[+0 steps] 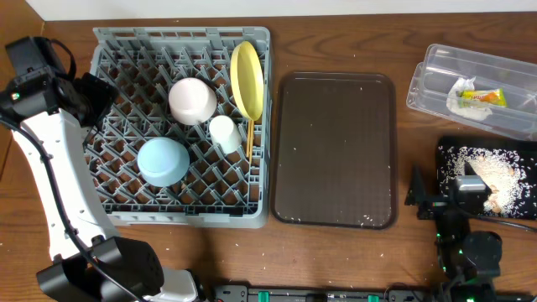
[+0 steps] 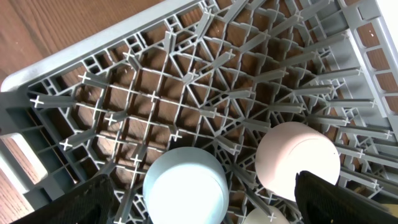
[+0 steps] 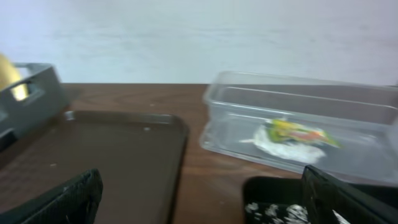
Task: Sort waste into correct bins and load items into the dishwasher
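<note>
Up left, in the grey rack (image 1: 180,216): pink bowl (image 1: 194,101), blue bowl (image 1: 163,161), white cup (image 1: 224,134), chopsticks (image 1: 250,138), yellow plate (image 1: 246,80) held on edge by pegs. Up right, in the clear tub (image 1: 436,80): tissue (image 1: 460,99), wrapper (image 1: 482,96). Below, on the black tray (image 1: 445,155): crumbs (image 1: 495,172). Left pincer (image 2: 204,186), right pincer (image 3: 202,186): spread wide, holding nothing.

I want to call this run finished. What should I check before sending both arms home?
1. The pink bowl, blue bowl and white cup sit in the grey rack: ok.
2. The yellow plate stands on edge in the rack, with the chopsticks beside it: ok.
3. The tissue and wrapper lie in the clear tub: ok.
4. The crumbs lie on the black tray: ok.
5. The brown serving tray is free of scraps: not ok, a few pale specks show.
6. The left gripper and right gripper are open and empty: ok.
</note>
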You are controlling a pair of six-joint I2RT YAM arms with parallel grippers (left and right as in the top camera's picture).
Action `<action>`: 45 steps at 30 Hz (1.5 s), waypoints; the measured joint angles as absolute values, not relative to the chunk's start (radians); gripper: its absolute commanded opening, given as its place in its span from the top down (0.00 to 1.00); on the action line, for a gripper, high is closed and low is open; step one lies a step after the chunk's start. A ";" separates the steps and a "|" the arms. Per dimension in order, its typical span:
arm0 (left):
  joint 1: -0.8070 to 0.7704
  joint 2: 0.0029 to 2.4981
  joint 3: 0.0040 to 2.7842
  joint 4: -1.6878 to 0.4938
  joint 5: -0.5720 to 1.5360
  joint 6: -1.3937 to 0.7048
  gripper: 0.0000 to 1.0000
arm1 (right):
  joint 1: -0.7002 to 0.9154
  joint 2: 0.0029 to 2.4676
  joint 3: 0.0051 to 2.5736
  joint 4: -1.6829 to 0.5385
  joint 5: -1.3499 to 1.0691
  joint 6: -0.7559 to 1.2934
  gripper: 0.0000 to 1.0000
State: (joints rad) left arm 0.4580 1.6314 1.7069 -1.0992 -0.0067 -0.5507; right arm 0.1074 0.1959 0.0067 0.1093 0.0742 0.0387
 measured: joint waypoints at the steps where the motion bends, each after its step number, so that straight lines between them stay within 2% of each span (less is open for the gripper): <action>1: 0.458 1.631 1.707 -1.099 -0.007 -0.551 0.06 | 0.090 0.173 0.007 0.083 0.075 0.038 0.01; 6: 0.458 1.631 1.707 -1.099 -0.006 -0.551 0.07 | 0.045 0.067 0.006 -0.065 0.074 0.038 0.01; 19: 0.458 1.631 1.707 -1.099 -0.006 -0.551 0.07 | -0.010 0.015 0.007 -0.066 0.059 -0.008 0.01; 28: 0.458 1.631 1.707 -1.099 -0.006 -0.551 0.07 | -0.010 0.015 0.007 -0.070 0.033 -0.130 0.01; 45: 0.458 1.631 1.707 -1.099 -0.006 -0.551 0.06 | -0.010 0.015 0.007 -0.070 0.029 -0.101 0.01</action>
